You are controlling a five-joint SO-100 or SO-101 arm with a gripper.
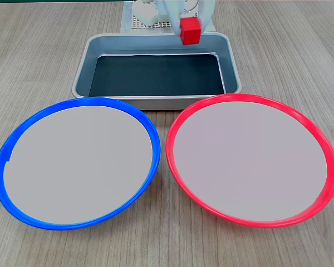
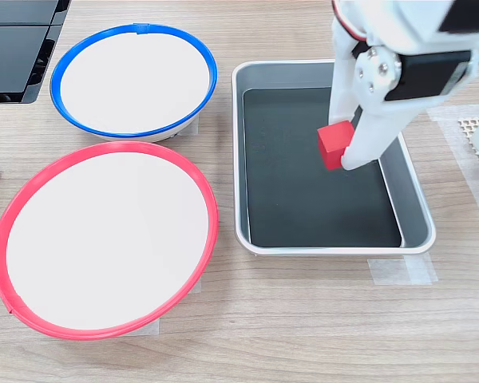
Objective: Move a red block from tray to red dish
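My white gripper (image 2: 341, 144) is shut on the red block (image 2: 334, 145), which hangs in the air above the grey tray (image 2: 415, 199). In the first exterior view the red block (image 1: 190, 29) shows high near the top edge, over the tray's far rim (image 1: 156, 38), with the white fingers (image 1: 207, 11) either side. The tray's dark bottom holds nothing else. The red dish (image 1: 250, 158) lies in front of the tray at the first exterior view's right; the red dish (image 2: 104, 239) is at the second exterior view's lower left.
A blue-rimmed plate (image 1: 77, 161) sits beside the red dish; in the second exterior view the blue-rimmed plate (image 2: 133, 80) is at the upper left. A dark panel (image 2: 16, 48) lies at the second exterior view's far left. A white perforated base (image 1: 134, 21) stands behind the tray.
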